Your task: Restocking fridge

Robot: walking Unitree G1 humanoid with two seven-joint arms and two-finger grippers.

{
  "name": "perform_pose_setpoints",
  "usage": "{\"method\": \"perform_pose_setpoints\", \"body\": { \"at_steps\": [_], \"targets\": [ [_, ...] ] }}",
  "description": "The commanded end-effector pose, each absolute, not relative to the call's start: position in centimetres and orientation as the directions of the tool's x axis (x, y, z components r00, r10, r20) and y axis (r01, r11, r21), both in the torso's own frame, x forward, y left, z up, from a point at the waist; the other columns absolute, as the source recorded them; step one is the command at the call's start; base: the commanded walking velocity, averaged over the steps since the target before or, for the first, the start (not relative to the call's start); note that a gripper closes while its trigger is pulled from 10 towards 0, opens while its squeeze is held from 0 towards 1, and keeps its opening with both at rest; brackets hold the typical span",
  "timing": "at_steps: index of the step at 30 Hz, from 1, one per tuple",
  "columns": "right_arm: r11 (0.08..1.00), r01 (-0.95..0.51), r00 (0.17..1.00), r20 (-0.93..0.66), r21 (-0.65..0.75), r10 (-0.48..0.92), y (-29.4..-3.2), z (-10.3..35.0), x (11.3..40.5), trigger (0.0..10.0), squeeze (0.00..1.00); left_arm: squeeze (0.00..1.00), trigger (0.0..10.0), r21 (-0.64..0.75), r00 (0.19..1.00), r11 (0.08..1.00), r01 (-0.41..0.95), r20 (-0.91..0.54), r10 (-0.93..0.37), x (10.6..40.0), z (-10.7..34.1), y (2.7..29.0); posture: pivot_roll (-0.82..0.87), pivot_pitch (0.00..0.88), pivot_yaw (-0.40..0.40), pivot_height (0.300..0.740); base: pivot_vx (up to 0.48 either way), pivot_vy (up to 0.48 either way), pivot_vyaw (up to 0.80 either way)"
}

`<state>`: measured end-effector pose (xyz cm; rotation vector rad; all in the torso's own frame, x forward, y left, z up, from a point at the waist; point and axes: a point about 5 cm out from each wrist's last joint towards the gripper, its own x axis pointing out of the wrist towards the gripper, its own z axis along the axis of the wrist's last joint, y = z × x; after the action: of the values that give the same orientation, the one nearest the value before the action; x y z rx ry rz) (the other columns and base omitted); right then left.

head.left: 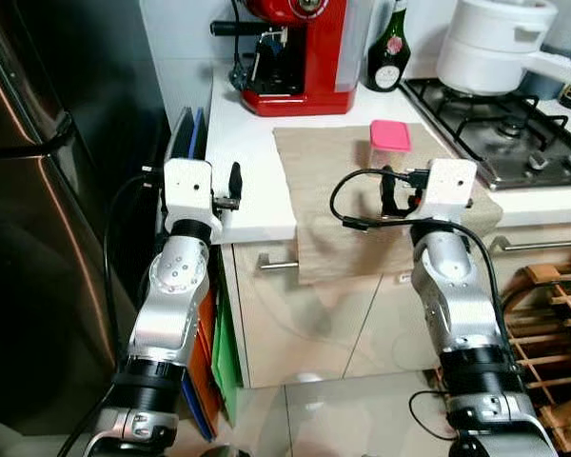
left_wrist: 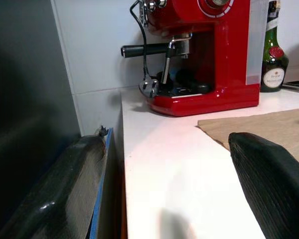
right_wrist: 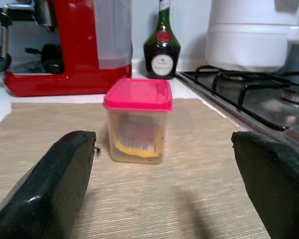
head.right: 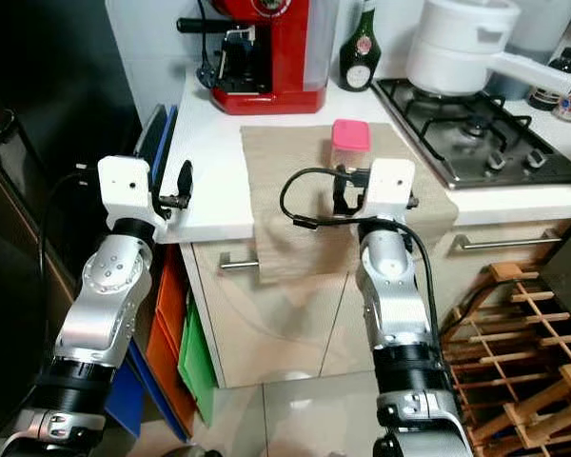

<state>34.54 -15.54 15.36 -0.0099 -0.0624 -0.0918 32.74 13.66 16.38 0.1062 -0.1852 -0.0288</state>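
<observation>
the pink-lidded plastic container (right_wrist: 137,121) looks light, rigid and slick-sided, best pinched across its walls below the lid by the wide-open right gripper (right_wrist: 167,191), while the left gripper (left_wrist: 184,186) also stands open.

We stand in a home kitchen: a white worktop (head.left: 247,143) carries a glossy red espresso machine (head.left: 300,52) and a dark green glass bottle (head.left: 388,48), a white lidded saucepan (head.left: 495,43) sits on a steel gas hob (head.left: 514,133), cream drawer cabinets (head.left: 305,314) run beneath, and a dark steel fridge (head.left: 38,238) stands alongside.
</observation>
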Motion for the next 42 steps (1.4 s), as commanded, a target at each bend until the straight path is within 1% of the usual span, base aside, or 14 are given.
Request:
{"method": "perform_pose_setpoints", "body": {
  "at_steps": [1, 7, 13, 15, 17, 18, 19, 20, 21, 24, 25, 31, 42],
  "targets": [
    [0.994, 0.108, 0.993, 0.043, 0.003, -0.108, -15.6, 15.4, 35.0, 10.0, 0.0, 0.0, 10.0, 0.115, 0.982, 0.993, 0.026, 0.183, -0.047, 32.6, 16.5, 13.5, -0.02, 0.0, 0.02, 0.74, 0.0, 0.0, 0.0],
    [0.997, 0.08, 0.996, 0.037, 0.006, -0.08, -14.6, 15.6, 35.7, 10.0, 0.0, 0.0, 10.0, 0.118, 0.982, 0.993, 0.027, 0.181, -0.048, 32.5, 16.4, 13.5, -0.02, 0.0, 0.019, 0.74, 0.0, 0.0, 0.0],
    [0.997, 0.076, 0.997, 0.011, 0.03, -0.077, -14.3, 15.8, 36.6, 10.0, 0.0, 0.0, 10.0, 0.105, 0.983, 0.994, 0.04, 0.175, -0.059, 32.3, 16.3, 13.3, -0.01, 0.0, 0.01, 0.74, 0.0, 0.0, 0.0],
    [0.997, 0.072, 0.997, 0.017, 0.028, -0.073, -14.3, 16.1, 36.8, 10.0, 0.0, 0.0, 10.0, 0.086, 0.981, 0.993, 0.086, 0.166, -0.1, 32.2, 16.1, 12.9, -0.01, 0.0, 0.008, 0.74, 0.0, 0.0, 0.0],
    [0.997, 0.072, 0.997, 0.021, 0.02, -0.072, -14.4, 16.3, 37.0, 10.0, 0.0, 0.0, 10.0, 0.051, 0.971, 0.98, 0.195, 0.13, -0.2, 31.9, 15.6, 12.2, 0.0, 0.0, -0.001, 0.74, 0.0, 0.0, 0.0],
    [0.997, 0.072, 0.997, 0.021, 0.018, -0.073, -14.5, 16.3, 37.1, 10.0, 0.0, 0.0, 10.0, 0.042, 0.965, 0.973, 0.228, 0.12, -0.231, 31.8, 15.5, 12.0, 0.0, 0.0, -0.001, 0.74, 0.0, 0.0, 0.0],
    [0.997, 0.073, 0.997, 0.022, 0.014, -0.073, -14.6, 16.4, 37.2, 10.0, 0.0, 0.0, 10.0, 0.063, 0.947, 0.952, 0.299, 0.101, -0.304, 31.5, 15.3, 11.8, 0.0, 0.0, -0.002, 0.74, 0.0, 0.0, 0.0],
    [0.997, 0.073, 0.997, 0.022, 0.014, -0.073, -14.6, 16.4, 37.2, 10.0, 0.0, 0.0, 10.0, 0.063, 0.947, 0.952, 0.299, 0.101, -0.304, 31.5, 15.3, 11.8, 0.0, 0.0, -0.002, 0.74, 0.0, 0.0, 0.0],
    [0.997, 0.074, 0.997, 0.022, 0.009, -0.074, -14.6, 16.4, 37.3, 10.0, 0.0, 0.0, 10.0, 0.091, 0.934, 0.938, 0.334, 0.098, -0.342, 31.3, 15.4, 11.9, 0.0, 0.0, -0.002, 0.74, 0.0, 0.0, 0.0],
    [0.997, 0.079, 0.997, 0.021, 0.005, -0.079, -14.5, 16.5, 37.4, 10.0, 0.0, 0.0, 10.0, 0.111, 0.92, 0.922, 0.37, 0.093, -0.38, 31.1, 15.7, 12.2, 0.0, 0.0, -0.003, 0.74, 0.0, 0.0, 0.0],
    [0.996, 0.086, 0.996, 0.017, 0.011, -0.086, -14.6, 16.4, 37.4, 10.0, 0.0, 0.0, 10.0, 0.124, 0.907, 0.908, 0.399, 0.09, -0.411, 30.9, 15.8, 12.1, 0.01, 0.0, -0.007, 0.74, 0.0, 0.0, 0.0],
    [0.996, 0.083, 0.996, 0.015, 0.023, -0.084, -14.3, 16.6, 37.5, 10.0, 0.0, 0.0, 10.0, 0.154, 0.892, 0.891, 0.427, 0.091, -0.443, 30.6, 16.3, 12.3, 0.01, 0.0, -0.009, 0.74, 0.0, 0.0, 0.0],
    [0.998, 0.043, 0.999, 0.01, 0.041, -0.044, -13.1, 16.7, 37.5, 10.0, 0.0, 0.0, 10.0, 0.156, 0.877, 0.875, 0.458, 0.08, -0.473, 29.7, 16.1, 11.7, 0.01, 0.0, -0.022, 0.74, 0.0, 0.0, 0.0]
  ]
}}
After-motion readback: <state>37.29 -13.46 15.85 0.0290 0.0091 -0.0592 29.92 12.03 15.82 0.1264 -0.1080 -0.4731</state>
